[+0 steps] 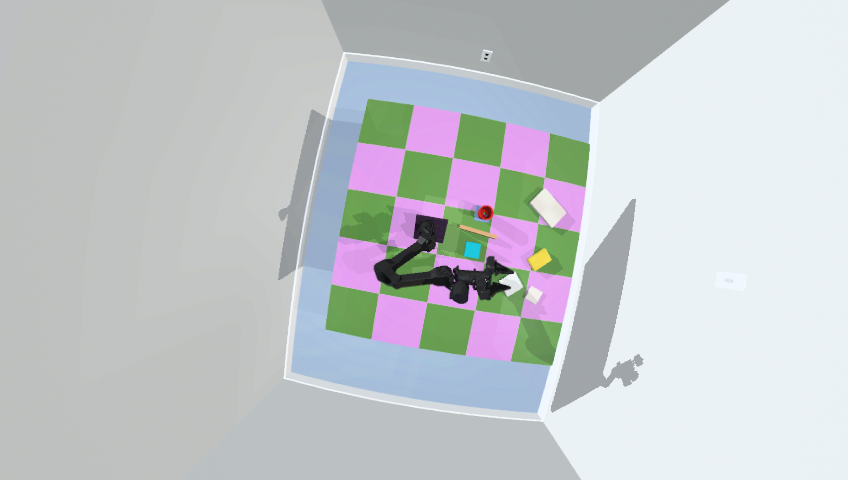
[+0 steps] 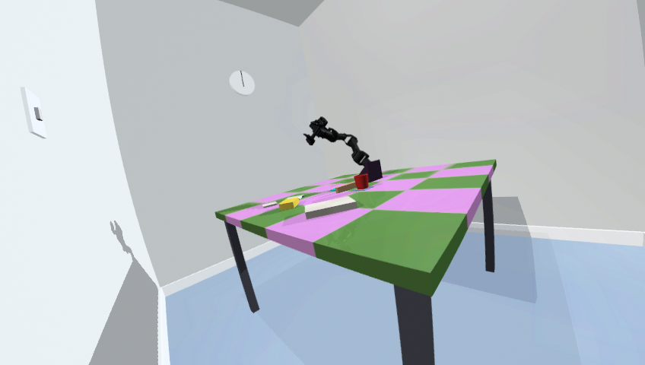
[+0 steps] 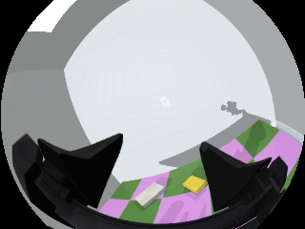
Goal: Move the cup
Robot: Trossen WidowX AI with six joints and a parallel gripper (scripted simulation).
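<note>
High above the table (image 2: 407, 235), my claw (image 2: 310, 137) hangs wide, holding nothing; I should descend level around the cup (image 2: 360, 180).

Bright, even light. Sharp-edged grey shadows of bench (image 2: 407, 244) on floor and walls. Wrist view fisheye, black-edged; top view bowed at edges. Slightly soft.
</note>
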